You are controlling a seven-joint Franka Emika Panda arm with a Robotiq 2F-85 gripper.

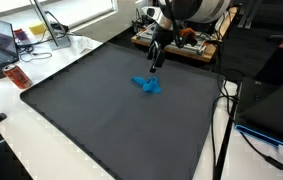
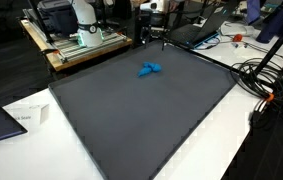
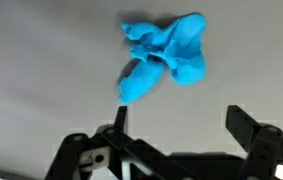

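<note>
A crumpled blue cloth (image 1: 148, 86) lies on the dark grey mat (image 1: 101, 120); it also shows in the other exterior view (image 2: 149, 70) and in the wrist view (image 3: 164, 55). My gripper (image 1: 156, 66) hangs above the mat just behind the cloth, fingers pointing down. In the wrist view the gripper (image 3: 179, 120) is open and empty, with the cloth just beyond its fingertips, nearest the left finger. It touches nothing.
The mat (image 2: 151, 110) covers a white table. A laptop (image 1: 3, 45) and an orange object (image 1: 19, 77) sit at one edge. A cluttered bench with equipment (image 1: 186, 40) stands behind the arm. Cables (image 2: 266, 85) trail beside the mat.
</note>
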